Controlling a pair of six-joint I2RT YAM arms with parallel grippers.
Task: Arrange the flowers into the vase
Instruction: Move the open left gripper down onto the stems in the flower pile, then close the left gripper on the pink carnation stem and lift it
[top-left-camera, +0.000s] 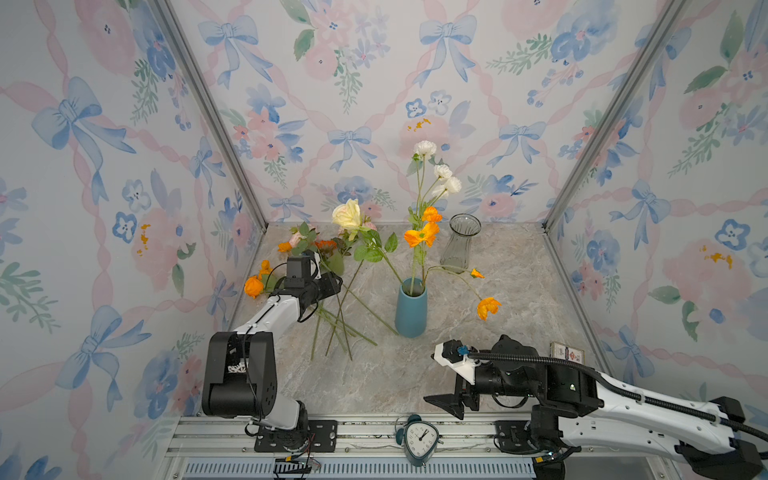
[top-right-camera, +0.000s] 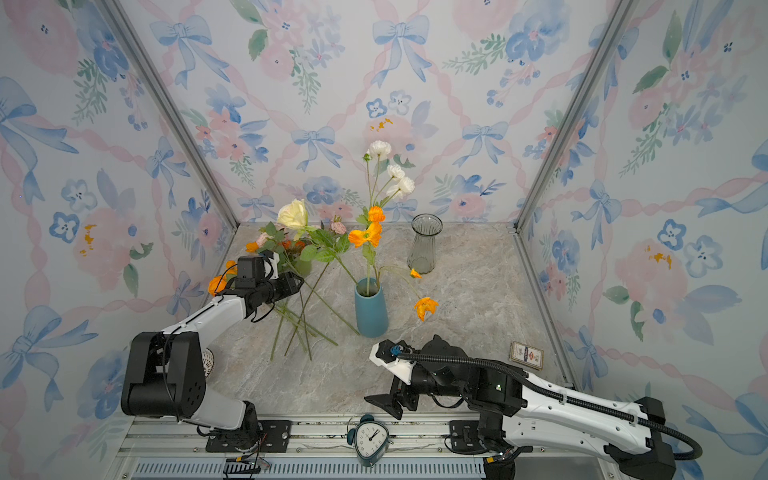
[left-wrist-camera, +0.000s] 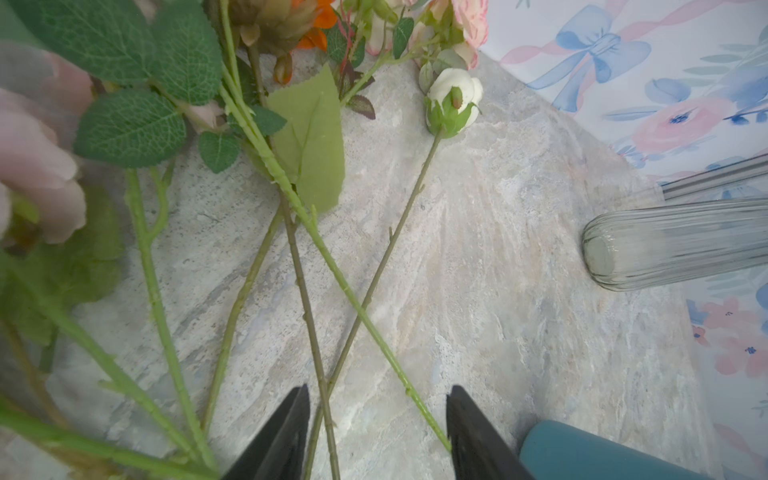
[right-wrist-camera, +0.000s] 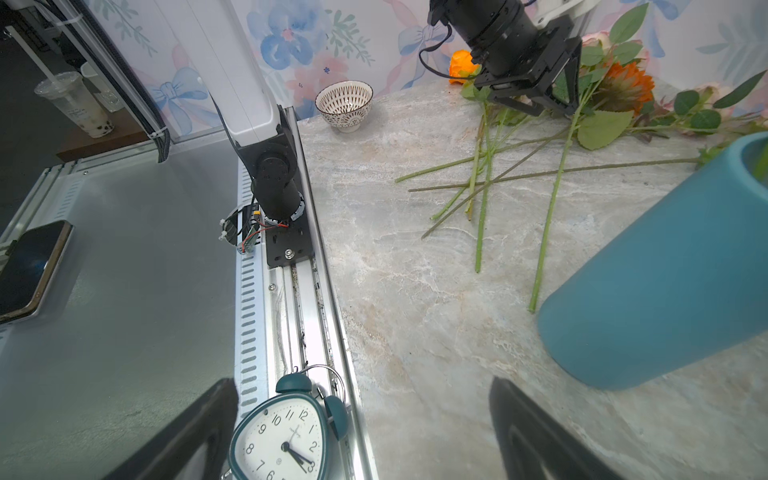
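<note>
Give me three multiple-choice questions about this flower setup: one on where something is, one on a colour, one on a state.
1. Where does the alarm clock sit?
A) on the front rail
B) on a shelf
C) on a chair

2. What colour is the vase holding flowers?
A) white
B) red
C) blue

3. How is the glass vase?
A) lying down
B) upright, empty
C) upright, full of flowers

Answers:
1 A, it rests on the metal rail in front.
2 C, the stems stand in the blue one.
3 B, it stands with nothing inside.
</note>
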